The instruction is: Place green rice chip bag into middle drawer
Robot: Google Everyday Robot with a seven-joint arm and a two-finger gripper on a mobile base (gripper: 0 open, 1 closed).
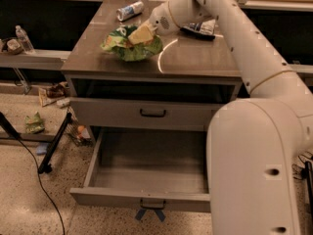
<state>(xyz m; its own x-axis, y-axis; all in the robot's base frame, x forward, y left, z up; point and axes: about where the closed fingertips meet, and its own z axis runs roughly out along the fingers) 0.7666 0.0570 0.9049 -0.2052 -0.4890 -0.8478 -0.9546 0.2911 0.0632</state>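
One gripper (142, 33), at the end of the white arm (254, 58), is right at the upper side of the green rice chip bag (126, 48). Whether it is clamped on the bag or loose, I can't tell. The bag lies crumpled on the left half of the cabinet (195, 62) top. A blue-and-silver can lies at the cabinet's back edge. Below the top, an upper drawer front (112, 114) is closed. Under that, the middle drawer (122, 198) stands pulled out from the cabinet, with two bluish strips (150, 213) dangling from its handle.
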